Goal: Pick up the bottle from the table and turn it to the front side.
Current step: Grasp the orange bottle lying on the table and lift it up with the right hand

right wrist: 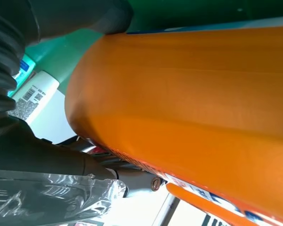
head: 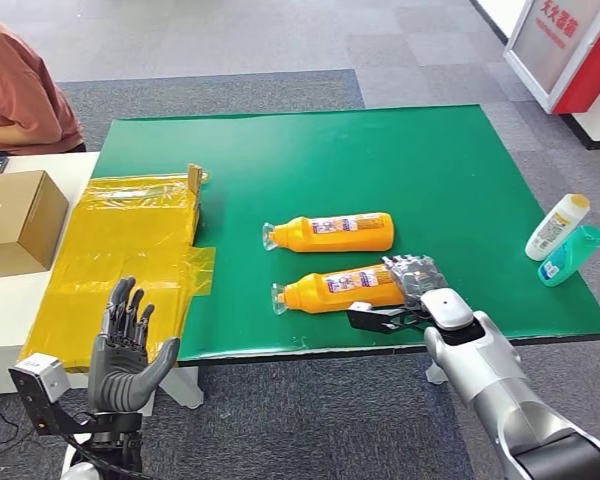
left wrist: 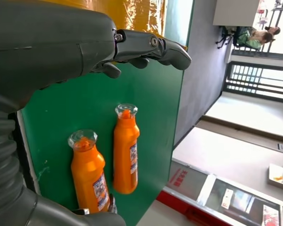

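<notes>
Near the table (head: 508, 330) edge, right hand (head: 414, 280) fingers grasp the nearer bottle (head: 338, 290); left hand (head: 127, 345) fingers spread, released

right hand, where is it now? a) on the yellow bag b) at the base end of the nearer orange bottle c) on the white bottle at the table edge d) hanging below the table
b: the right hand is at the base end of the nearer orange bottle, which lies on the green table.

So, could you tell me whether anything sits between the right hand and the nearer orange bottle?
Nothing visible does: the right hand is already at the base of the nearer orange bottle, fingers around it.
</notes>
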Robot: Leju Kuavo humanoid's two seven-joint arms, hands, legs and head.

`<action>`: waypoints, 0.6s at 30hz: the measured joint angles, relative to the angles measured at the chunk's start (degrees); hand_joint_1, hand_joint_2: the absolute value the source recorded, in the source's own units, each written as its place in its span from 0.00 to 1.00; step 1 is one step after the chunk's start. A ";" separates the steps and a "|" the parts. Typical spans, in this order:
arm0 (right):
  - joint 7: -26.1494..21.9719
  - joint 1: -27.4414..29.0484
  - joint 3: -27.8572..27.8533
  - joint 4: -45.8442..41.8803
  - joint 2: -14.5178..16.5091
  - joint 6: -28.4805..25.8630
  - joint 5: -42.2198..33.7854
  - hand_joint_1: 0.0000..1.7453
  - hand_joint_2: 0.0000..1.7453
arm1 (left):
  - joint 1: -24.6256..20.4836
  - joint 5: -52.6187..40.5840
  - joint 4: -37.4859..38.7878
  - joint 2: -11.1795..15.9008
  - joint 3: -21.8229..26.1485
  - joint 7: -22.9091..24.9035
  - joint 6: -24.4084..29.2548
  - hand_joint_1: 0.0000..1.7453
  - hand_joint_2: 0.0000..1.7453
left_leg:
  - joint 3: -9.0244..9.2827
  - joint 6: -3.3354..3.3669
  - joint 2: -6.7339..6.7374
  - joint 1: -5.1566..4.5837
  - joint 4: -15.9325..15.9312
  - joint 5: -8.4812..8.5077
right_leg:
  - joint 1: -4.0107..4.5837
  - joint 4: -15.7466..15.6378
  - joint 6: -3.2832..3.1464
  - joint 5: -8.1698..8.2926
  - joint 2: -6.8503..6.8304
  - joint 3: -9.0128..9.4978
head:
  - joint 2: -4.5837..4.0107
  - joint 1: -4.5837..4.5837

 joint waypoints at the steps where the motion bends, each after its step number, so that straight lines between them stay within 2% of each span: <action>1: 0.00 -0.04 0.02 0.06 -0.01 -0.03 -0.02 1.00 1.00 | 0.00 0.00 0.00 0.03 0.00 -0.01 0.00 0.00 1.00 | 0.00 0.00 0.01 0.00 0.00 0.00 | 0.00 0.00 0.00 0.00 0.01 0.00 | 0.00 0.00; 10: -0.58 0.05 0.08 0.13 -0.05 -2.61 -1.96 1.00 1.00 | 0.00 0.16 0.00 0.16 0.00 -0.15 0.37 0.00 1.00 | -0.03 0.00 0.05 0.00 0.00 0.01 | 0.00 0.00 0.00 0.04 0.05 -0.03 | 0.00 0.01; 16: -2.66 1.29 -0.39 -0.45 -0.07 -4.48 -6.83 1.00 1.00 | 0.03 0.19 0.00 0.16 0.00 -0.23 0.63 0.00 1.00 | -0.09 0.00 0.02 0.01 0.00 0.04 | 0.01 0.01 0.03 0.02 0.04 -0.08 | 0.00 0.01; 18: -4.75 2.11 -1.30 -1.19 -0.07 -4.16 -11.04 1.00 1.00 | 0.05 0.22 0.00 0.18 0.00 -0.40 0.63 0.00 1.00 | -0.11 0.00 0.01 0.01 0.00 0.02 | 0.01 0.01 0.04 -0.01 0.03 -0.09 | 0.00 0.00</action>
